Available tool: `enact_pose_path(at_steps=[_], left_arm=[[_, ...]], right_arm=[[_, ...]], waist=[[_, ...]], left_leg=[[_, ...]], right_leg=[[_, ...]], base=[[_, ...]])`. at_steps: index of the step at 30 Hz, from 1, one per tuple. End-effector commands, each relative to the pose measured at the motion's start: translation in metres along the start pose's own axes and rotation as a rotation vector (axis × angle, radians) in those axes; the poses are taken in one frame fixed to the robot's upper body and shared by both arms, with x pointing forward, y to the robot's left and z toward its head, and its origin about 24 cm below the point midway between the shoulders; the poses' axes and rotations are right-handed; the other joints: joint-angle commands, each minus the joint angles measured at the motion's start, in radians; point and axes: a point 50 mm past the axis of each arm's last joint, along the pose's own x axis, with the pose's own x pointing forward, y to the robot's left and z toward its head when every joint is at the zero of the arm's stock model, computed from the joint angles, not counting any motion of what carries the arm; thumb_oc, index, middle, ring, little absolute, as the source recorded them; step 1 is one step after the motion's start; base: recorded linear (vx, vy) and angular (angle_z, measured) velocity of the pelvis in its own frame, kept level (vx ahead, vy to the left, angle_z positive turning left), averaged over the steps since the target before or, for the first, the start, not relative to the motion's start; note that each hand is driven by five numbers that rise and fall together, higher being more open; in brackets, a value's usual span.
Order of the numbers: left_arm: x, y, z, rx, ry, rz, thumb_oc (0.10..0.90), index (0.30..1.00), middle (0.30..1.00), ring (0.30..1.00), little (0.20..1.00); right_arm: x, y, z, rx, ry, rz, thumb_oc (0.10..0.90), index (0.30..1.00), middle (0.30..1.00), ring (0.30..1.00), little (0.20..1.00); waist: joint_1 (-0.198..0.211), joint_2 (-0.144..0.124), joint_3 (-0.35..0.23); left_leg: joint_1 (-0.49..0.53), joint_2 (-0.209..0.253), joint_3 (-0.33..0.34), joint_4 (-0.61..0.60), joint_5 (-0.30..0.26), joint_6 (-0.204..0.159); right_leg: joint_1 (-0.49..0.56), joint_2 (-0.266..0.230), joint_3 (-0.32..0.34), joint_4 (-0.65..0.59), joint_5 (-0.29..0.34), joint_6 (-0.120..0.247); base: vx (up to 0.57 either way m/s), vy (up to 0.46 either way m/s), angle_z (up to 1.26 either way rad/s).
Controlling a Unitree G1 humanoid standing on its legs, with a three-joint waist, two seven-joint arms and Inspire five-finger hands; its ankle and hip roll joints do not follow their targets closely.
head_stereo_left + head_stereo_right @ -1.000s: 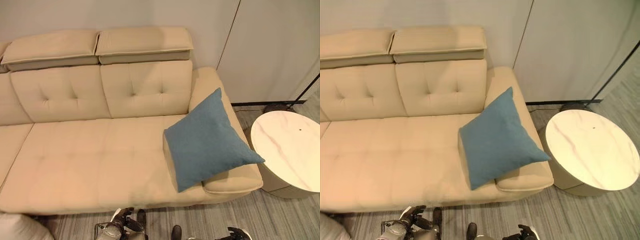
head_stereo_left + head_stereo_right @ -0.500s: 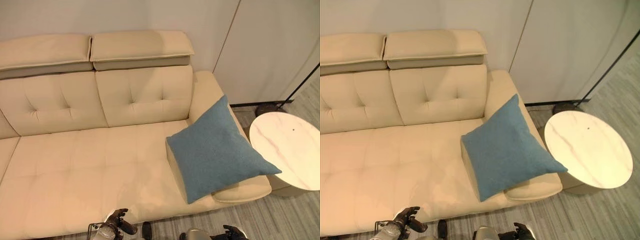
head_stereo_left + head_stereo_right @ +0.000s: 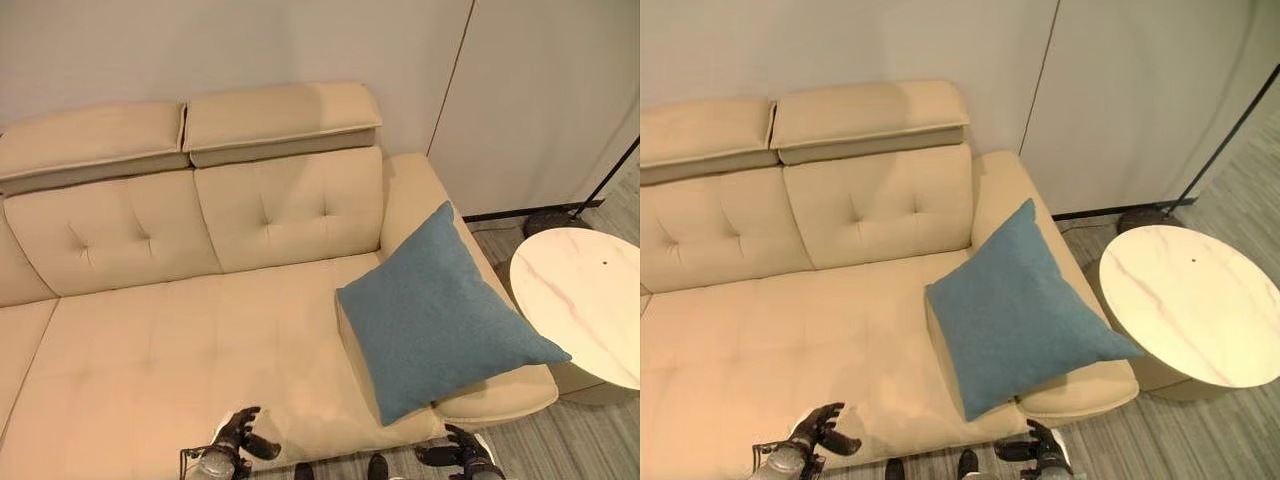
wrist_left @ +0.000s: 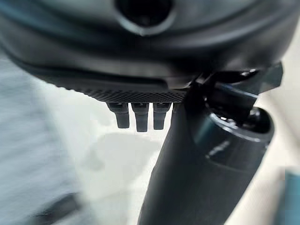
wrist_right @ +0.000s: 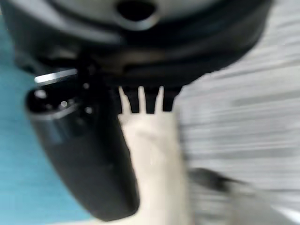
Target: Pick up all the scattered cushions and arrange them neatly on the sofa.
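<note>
Change: the whole view has shifted since a second ago, so the camera moved; the blue cushion (image 3: 440,315) lies unchanged, propped on the sofa (image 3: 180,340) armrest. Nothing has been placed.
Left hand (image 3: 237,438): low before the seat edge, fingers relaxed, empty.
Right hand (image 3: 462,460): below the cushion, loosely spread, empty.
</note>
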Motion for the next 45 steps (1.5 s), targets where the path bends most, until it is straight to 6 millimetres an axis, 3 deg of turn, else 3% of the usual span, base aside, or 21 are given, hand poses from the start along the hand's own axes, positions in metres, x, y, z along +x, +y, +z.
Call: enact_pose_path(at_steps=[1,2,3,11,19,26,29,31,32,35,37,39,41,42,45], left_arm=[[0.001,0.036,0.046,-0.076,-0.233,0.111,0.8,0.9,0.9,0.9,0.9],[0.001,0.036,0.046,-0.075,-0.232,0.111,0.8,0.9,0.9,0.9,0.9],[-0.004,0.043,0.055,-0.098,-0.29,0.124,0.8,0.9,0.9,0.9,0.9],[-0.012,0.052,0.058,-0.14,-0.339,0.167,0.8,0.9,0.9,0.9,0.9],[-0.01,0.052,0.072,-0.157,-0.383,0.2,0.8,0.9,0.9,0.9,0.9],[-0.012,0.057,0.11,-0.144,-0.52,0.209,0.8,0.9,0.9,0.9,0.9],[-0.015,0.057,0.131,-0.18,-0.596,0.194,0.8,0.9,0.9,0.9,0.9],[-0.017,0.058,0.158,-0.213,-0.685,0.184,0.8,0.9,0.9,0.9,0.9],[-0.017,0.058,0.159,-0.213,-0.686,0.185,0.8,0.9,0.9,0.9,0.9],[-0.023,0.068,0.207,-0.224,-0.832,0.189,0.8,0.9,0.9,0.9,0.9],[-0.026,0.074,0.226,-0.24,-0.886,0.187,0.8,0.9,0.9,0.9,0.9],[-0.041,0.107,0.281,-0.2,-1.015,0.221,0.8,0.9,0.9,0.9,0.9],[-0.041,0.107,0.281,-0.2,-1.015,0.221,0.8,0.9,0.9,0.9,0.9],[-0.047,0.118,0.296,-0.181,-1.042,0.23,0.8,0.9,0.9,0.9,0.9],[-0.057,0.131,0.315,-0.15,-1.081,0.221,0.8,0.9,0.9,0.9,0.9]], right_arm=[[-0.004,-0.019,0.045,0.014,-0.247,-0.046,0.8,0.9,0.9,0.9,0.9],[-0.005,-0.019,0.045,0.014,-0.245,-0.046,0.8,0.9,0.9,0.9,0.9],[-0.014,-0.023,0.057,0.022,-0.33,-0.035,0.8,0.9,0.9,0.9,0.9],[-0.042,-0.03,0.076,0.037,-0.494,-0.008,0.8,0.9,0.9,0.9,0.9],[-0.033,-0.012,0.089,0.097,-0.513,-0.011,0.8,0.9,0.9,0.9,0.9],[-0.028,-0.001,0.11,0.12,-0.561,0.009,0.8,0.9,0.9,0.9,0.9],[-0.027,0.004,0.122,0.124,-0.595,0.035,0.8,0.9,0.9,0.9,0.9],[-0.027,0.01,0.138,0.128,-0.639,0.062,0.8,0.9,0.9,0.9,0.9],[-0.027,0.01,0.139,0.128,-0.64,0.062,0.8,0.9,0.9,0.9,0.9],[-0.031,0.017,0.169,0.097,-0.747,0.117,0.8,0.9,0.9,0.9,0.9],[-0.034,0.019,0.18,0.083,-0.789,0.133,0.8,0.9,0.9,0.9,0.9],[-0.04,0.019,0.205,0.056,-0.885,0.159,0.8,0.9,0.9,0.9,0.9],[-0.04,0.019,0.205,0.056,-0.886,0.159,0.8,0.9,0.9,0.9,0.9],[-0.042,0.02,0.212,0.04,-0.908,0.171,0.8,0.9,0.9,0.9,0.9],[-0.044,0.021,0.218,0.025,-0.932,0.191,0.8,0.9,0.9,0.9,0.9]], waist=[[-0.027,-0.058,-0.021],[-0.026,-0.058,-0.021],[-0.038,-0.056,-0.023],[-0.072,-0.052,-0.028],[-0.074,-0.048,-0.031],[-0.068,-0.031,-0.02],[-0.068,-0.023,-0.008],[-0.071,-0.021,0.022],[-0.071,-0.021,0.02],[-0.076,-0.032,0.051],[-0.082,-0.037,0.053],[-0.103,-0.04,0.068],[-0.102,-0.04,0.068],[-0.109,-0.039,0.073],[-0.118,-0.035,0.082]], left_leg=[[-0.023,-0.05,0.018,0.006,-0.089,-0.007],[-0.022,-0.05,0.018,0.006,-0.089,-0.007],[-0.018,-0.048,0.033,0.004,-0.093,-0.006],[-0.021,-0.038,0.093,0.005,-0.106,-0.002],[-0.025,-0.039,0.115,0.007,-0.111,0.002],[-0.052,-0.047,0.101,0.01,-0.107,0.0],[-0.087,-0.045,0.1,0.029,-0.109,-0.002],[-0.158,-0.044,0.099,0.075,-0.111,-0.001],[-0.163,-0.044,0.099,0.078,-0.112,-0.001],[-0.294,-0.039,0.108,0.147,-0.114,-0.001],[-0.335,-0.041,0.11,0.161,-0.111,0.0],[-0.409,-0.043,0.118,0.177,-0.102,0.0],[-0.41,-0.043,0.118,0.177,-0.102,0.0],[-0.417,-0.043,0.124,0.175,-0.1,0.0],[-0.425,-0.045,0.129,0.17,-0.096,-0.002]], right_leg=[[0.024,-0.04,0.045,0.005,-0.057,0.087],[0.025,-0.04,0.046,0.004,-0.057,0.087],[0.023,-0.039,0.057,-0.003,-0.053,0.091],[-0.005,-0.033,0.116,-0.009,-0.037,0.108],[-0.026,-0.035,0.139,0.0,-0.031,0.112],[-0.052,-0.043,0.118,0.002,-0.027,0.111],[-0.082,-0.046,0.113,0.003,-0.023,0.109],[-0.14,-0.05,0.121,0.021,-0.015,0.103],[-0.144,-0.05,0.121,0.023,-0.016,0.103],[-0.258,-0.049,0.133,0.051,0.003,0.093],[-0.294,-0.049,0.137,0.056,0.011,0.091],[-0.366,-0.055,0.149,0.058,0.031,0.095],[-0.367,-0.055,0.149,0.058,0.031,0.095],[-0.378,-0.056,0.155,0.054,0.037,0.097],[-0.391,-0.056,0.16,0.048,0.046,0.1]], base=[[0.01,0.046,-0.16],[0.02,0.066,-0.33],[0.02,0.031,-0.38],[0.0,0.051,-0.33],[0.0,0.031,-0.2],[0.0,0.005,0.03],[-0.04,0.013,0.06],[-0.16,0.02,0.04],[-0.16,0.005,-0.02],[-0.16,-0.004,-0.05],[-0.06,-0.006,-0.11],[-0.03,0.022,-0.2],[0.0,0.019,-0.24],[0.02,0.023,-0.18],[0.02,0.026,-0.11]])
